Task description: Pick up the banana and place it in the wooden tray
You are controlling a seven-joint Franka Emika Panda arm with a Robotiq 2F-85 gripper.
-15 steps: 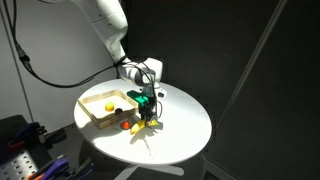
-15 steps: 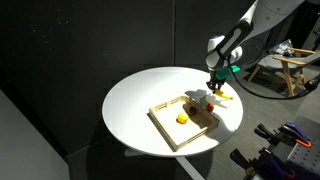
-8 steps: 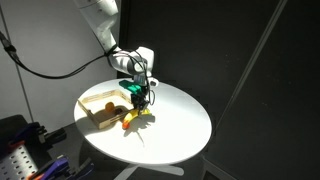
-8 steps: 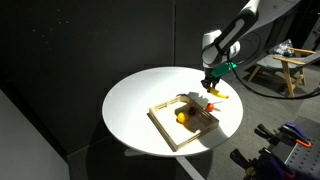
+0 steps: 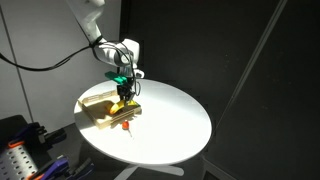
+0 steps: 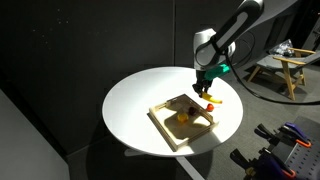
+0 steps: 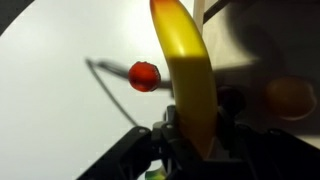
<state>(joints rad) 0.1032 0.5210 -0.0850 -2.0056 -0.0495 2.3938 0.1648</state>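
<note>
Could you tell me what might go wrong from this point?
The claw grips the banana near one end, so it may slip or swing. It hangs close to the rim of the wooden tray and could catch it when lowered. The round yellow fruit in the tray might get bumped.

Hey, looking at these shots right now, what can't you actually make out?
- Wrist view: the banana has its lower end hidden inside the dark, blurred gripper, and its top is cut off by the picture's edge.
- Wrist view: the dark round fruit is partly hidden by the gripper.
- In an exterior view: the wooden tray is too small to tell whether the banana touches it.
</note>
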